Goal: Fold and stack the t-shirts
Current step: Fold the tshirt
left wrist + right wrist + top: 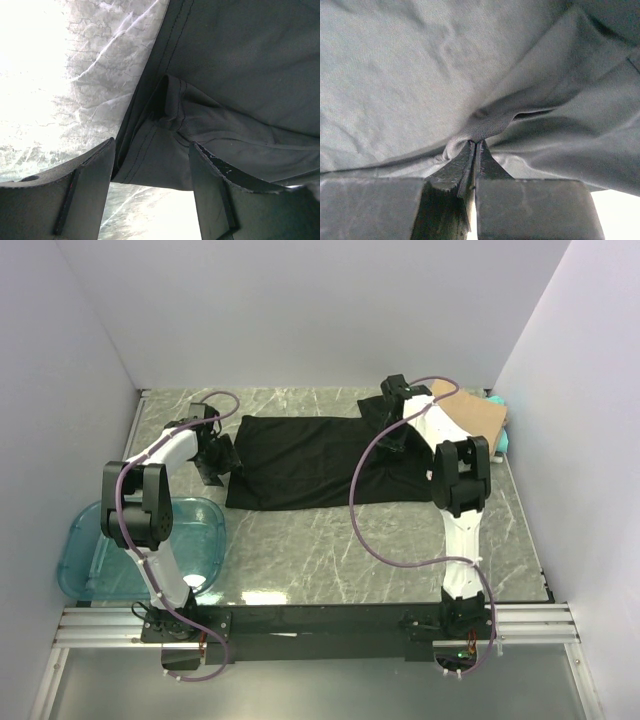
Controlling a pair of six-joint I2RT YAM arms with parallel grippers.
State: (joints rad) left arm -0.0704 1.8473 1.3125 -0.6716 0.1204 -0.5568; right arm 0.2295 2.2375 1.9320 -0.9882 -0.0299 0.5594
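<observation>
Nearest, at left on the grey marbled bench (300,555), a translucent blue plastic tub (105,540). Mid-bench, spread flat, a plain black cloth t-shirt (300,465). At its left edge, the left pincer (152,150), wide apart, straddling a stitched sleeve fold; grips nothing yet. Near its far right corner, the right pincer (475,145), clamped tight on a small pinch of black cloth. Farthest right, a tan cloth t-shirt (475,415) with a sliver of teal t-shirt (503,440) beside it. Risks: bunching or dragging if lifted from one side only; slipping from so thin a pinch; catching a single layer on the left. No brand, label or writing visible.
</observation>
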